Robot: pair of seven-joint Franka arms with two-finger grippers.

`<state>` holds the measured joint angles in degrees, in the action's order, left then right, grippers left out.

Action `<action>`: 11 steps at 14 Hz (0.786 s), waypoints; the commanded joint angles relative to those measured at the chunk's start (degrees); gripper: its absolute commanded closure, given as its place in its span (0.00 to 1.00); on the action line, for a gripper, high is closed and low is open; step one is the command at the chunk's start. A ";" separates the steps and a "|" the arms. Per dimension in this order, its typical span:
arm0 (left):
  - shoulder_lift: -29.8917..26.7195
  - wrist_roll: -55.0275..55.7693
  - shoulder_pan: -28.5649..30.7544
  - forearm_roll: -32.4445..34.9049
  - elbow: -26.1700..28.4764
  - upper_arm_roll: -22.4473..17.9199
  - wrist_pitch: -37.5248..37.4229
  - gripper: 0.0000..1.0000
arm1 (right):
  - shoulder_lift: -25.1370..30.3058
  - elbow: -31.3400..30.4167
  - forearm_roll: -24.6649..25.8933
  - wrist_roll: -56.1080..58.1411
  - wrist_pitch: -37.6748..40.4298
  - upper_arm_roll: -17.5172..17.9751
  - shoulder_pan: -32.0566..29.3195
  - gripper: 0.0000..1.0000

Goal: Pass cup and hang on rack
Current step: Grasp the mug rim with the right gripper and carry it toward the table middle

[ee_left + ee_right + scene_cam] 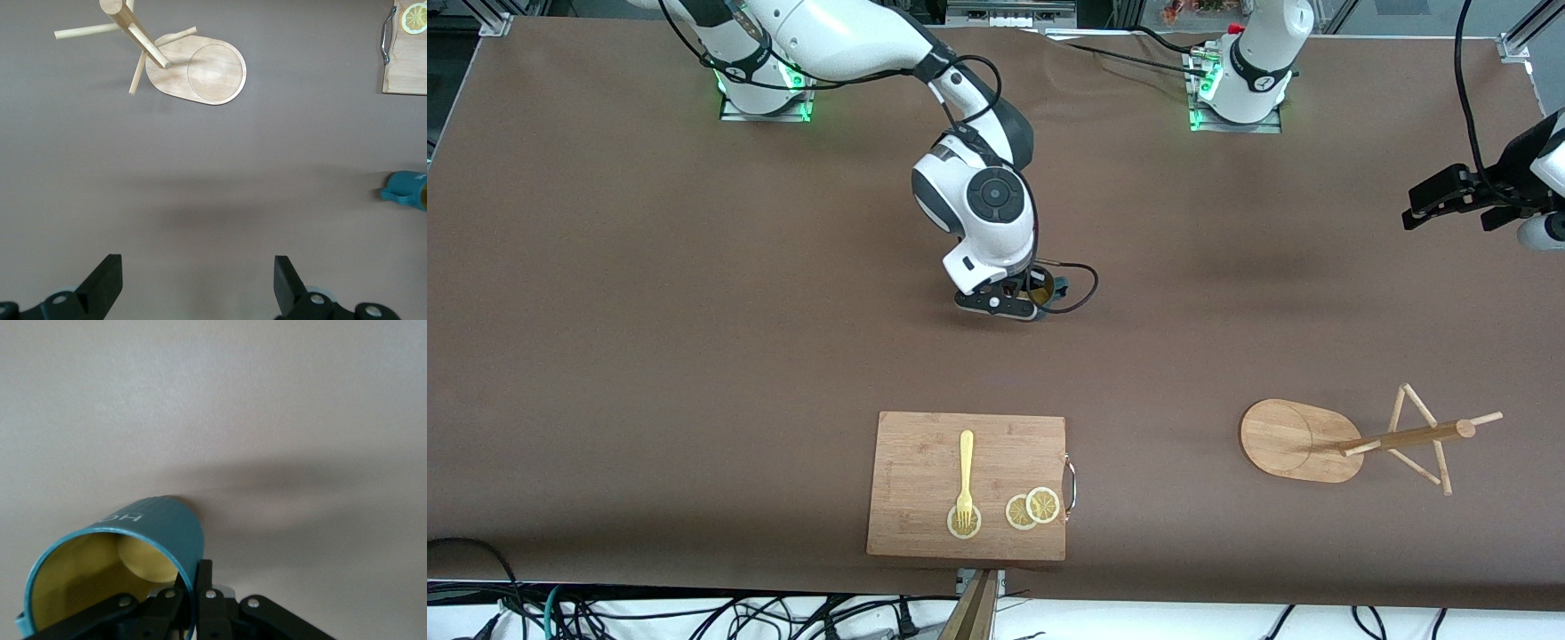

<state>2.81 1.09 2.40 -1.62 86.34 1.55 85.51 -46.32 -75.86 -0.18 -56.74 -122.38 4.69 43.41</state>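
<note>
While the front view is taken first, the right end effector (1021,300) is seen low at mid-bench, clenched on the rim wall of the cup (1040,290), of which only a teal and yellowish sliver shows past the wrist. The left end effector (1449,203) is held up over the left arm's end of the bench, so the cup lies well apart from it, toward the right arm. The rack (1303,440) is seen nearer the front camera, toward the left arm's end, beside the cutting board (969,484). In the left wrist view, the left end effector (198,283) is shown released, fingers wide, with the cup (405,189) at the frame edge, handle pointed this way, and the rack (200,70) farther on. In the right wrist view, the cup (120,557) is shown gripped by one wall, mouth toward the camera. The pass is judged to need the cup carried toward the left arm.
</note>
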 commanded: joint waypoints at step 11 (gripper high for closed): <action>-0.27 -1.00 -0.02 -6.09 2.49 -0.05 6.57 0.00 | 11.49 1.95 5.19 5.82 13.79 -1.61 -1.74 0.00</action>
<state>3.79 1.09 2.46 -4.37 86.38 1.51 88.89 -40.42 -72.37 4.35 -54.86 -114.60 2.87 43.47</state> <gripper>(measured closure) 0.000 0.004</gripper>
